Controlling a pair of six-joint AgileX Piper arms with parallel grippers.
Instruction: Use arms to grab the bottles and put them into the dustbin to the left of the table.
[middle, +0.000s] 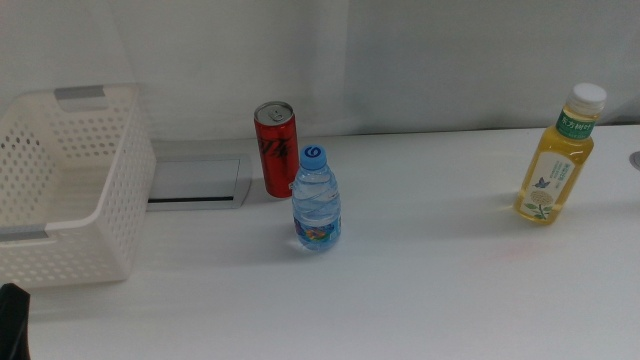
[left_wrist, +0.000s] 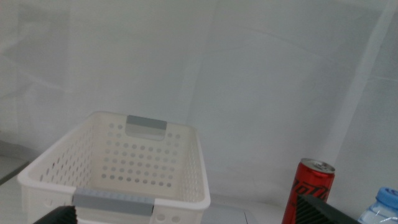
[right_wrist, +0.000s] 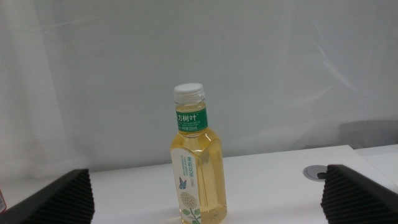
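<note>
With nothing yet in the dustbin (middle: 70, 190), the red can (middle: 275, 148), water bottle (middle: 316, 200) and tea bottle (middle: 558, 155) stand upright on the table (middle: 430, 280), the released right gripper (right_wrist: 208, 199) framing the tea bottle (left gripper (left_wrist: 193, 218) likewise spread, facing the dustbin).

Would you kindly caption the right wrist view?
Open right gripper facing the upright yellow tea bottle on the white table.

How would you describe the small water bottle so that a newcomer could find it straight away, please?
Start at the white perforated plastic basket on the left of the white table. To its right stands a slim red can, and just in front of it the small clear plastic water bottle. It alone has a blue cap.
</note>
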